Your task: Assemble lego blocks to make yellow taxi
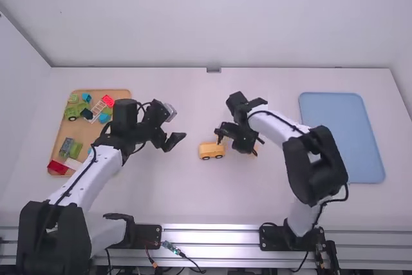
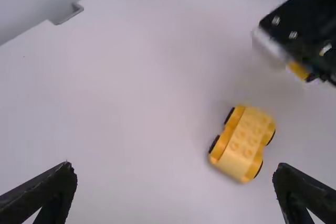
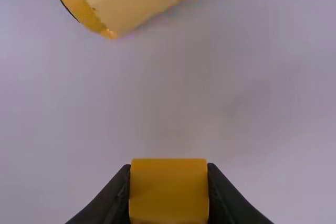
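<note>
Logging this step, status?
Right gripper shut on yellow block. Left gripper open, holds nothing. Car base on table, nothing stacked on it.

A yellow wheeled block [image 1: 211,151] stands on the white counter [image 1: 161,191], between the left gripper [image 1: 176,142] and the right gripper [image 1: 237,144]. At the left, a tan tray [image 1: 87,131] holds coloured blocks [image 1: 108,101]; a light blue tray [image 1: 341,134] lies at the right.
</note>
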Robot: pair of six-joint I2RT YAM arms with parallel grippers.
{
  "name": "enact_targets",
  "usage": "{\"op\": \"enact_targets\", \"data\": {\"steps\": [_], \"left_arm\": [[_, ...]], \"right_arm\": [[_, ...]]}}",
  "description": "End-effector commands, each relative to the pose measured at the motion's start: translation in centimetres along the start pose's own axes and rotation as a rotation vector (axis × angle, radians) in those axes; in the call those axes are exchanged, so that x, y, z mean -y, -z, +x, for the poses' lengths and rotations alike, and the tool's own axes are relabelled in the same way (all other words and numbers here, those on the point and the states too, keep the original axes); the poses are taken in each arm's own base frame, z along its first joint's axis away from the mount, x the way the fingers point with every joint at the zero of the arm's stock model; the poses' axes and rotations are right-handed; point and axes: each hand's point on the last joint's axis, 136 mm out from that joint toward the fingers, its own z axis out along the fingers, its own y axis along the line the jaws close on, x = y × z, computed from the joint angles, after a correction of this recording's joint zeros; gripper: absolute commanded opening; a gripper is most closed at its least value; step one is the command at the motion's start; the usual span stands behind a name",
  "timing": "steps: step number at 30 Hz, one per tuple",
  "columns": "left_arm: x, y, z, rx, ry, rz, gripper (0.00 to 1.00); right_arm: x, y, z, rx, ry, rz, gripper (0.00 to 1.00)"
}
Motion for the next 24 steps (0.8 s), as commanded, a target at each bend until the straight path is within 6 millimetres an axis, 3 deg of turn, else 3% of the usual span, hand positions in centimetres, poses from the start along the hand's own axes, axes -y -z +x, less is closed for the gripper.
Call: {"op": "enact_targets", "data": {"steps": [1, 14, 17, 19, 21, 22, 23, 24], "left_arm": [[0.3, 0.5, -1.3, 0.041, -0.056, 0.022, 0.99], [0.1, 0.4, -1.1, 0.028, -0.057, 0.004, 0.99], [0.1, 0.4, -1.1, 0.028, -0.057, 0.003, 0.99], [0.1, 0.4, -1.1, 0.027, -0.057, 0.004, 0.99], [0.1, 0.4, -1.1, 0.027, -0.056, 0.004, 0.99], [0.1, 0.4, -1.1, 0.027, -0.056, 0.004, 0.99], [0.1, 0.4, -1.1, 0.027, -0.057, 0.004, 0.99], [0.1, 0.4, -1.1, 0.027, -0.057, 0.004, 0.99]], "right_arm": [[0.3, -1.0, 0.0, -0.064, 0.119, 0.029, 0.0], [0.2, -3.6, -0.9, -0.053, 0.141, -0.011, 0.02], [0.4, -3.9, -1.1, -0.048, 0.142, -0.005, 0.06], [0.3, -3.9, -1.1, -0.048, 0.141, -0.007, 0.2], [0.5, -3.9, -1.1, -0.046, 0.131, 0.0, 0.42], [0.5, -3.9, -1.2, -0.045, 0.131, -0.001, 0.66], [0.5, -3.9, -1.1, -0.045, 0.13, -0.001, 0.83], [0.5, -3.9, -1.1, -0.045, 0.13, -0.001, 0.85]]}}
